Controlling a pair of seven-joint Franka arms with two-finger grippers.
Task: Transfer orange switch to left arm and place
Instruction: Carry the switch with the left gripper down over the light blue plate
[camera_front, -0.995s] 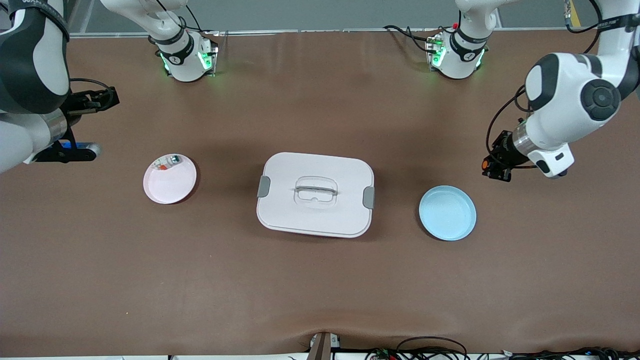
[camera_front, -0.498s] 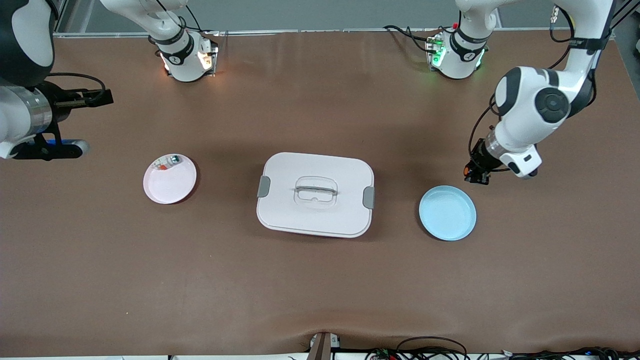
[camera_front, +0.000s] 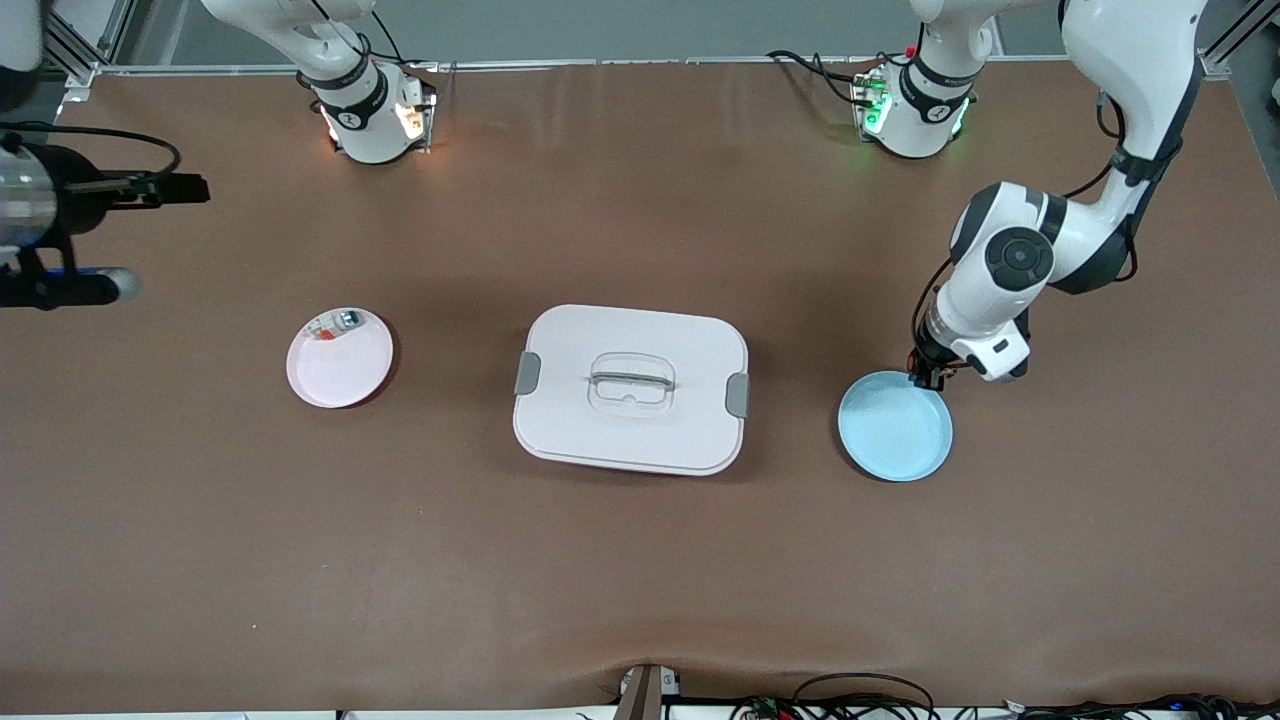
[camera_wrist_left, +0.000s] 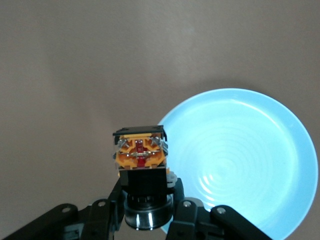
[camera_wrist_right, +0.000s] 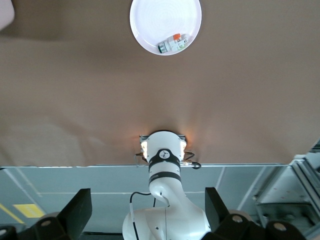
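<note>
The orange switch (camera_wrist_left: 139, 159), a black cylinder with an orange blocky end, is held in my left gripper (camera_wrist_left: 146, 202), which is shut on it. In the front view my left gripper (camera_front: 925, 376) hangs over the rim of the blue plate (camera_front: 895, 427), on the side toward the robot bases. The white box (camera_front: 630, 388) with grey clips sits at mid-table, apart from both grippers. My right gripper (camera_front: 185, 188) is open and empty, raised over the right arm's end of the table; its fingers (camera_wrist_right: 76, 210) stand wide apart.
A pink plate (camera_front: 340, 360) lies between the box and the right arm's end and holds a small white part (camera_front: 336, 322) with green and orange bits. It also shows in the right wrist view (camera_wrist_right: 165, 25). Both arm bases stand along the table's back edge.
My left gripper has moved with the orange switch toward the box end and down, to over the blue plate's rim. My right arm has drawn back toward its end of the table.
</note>
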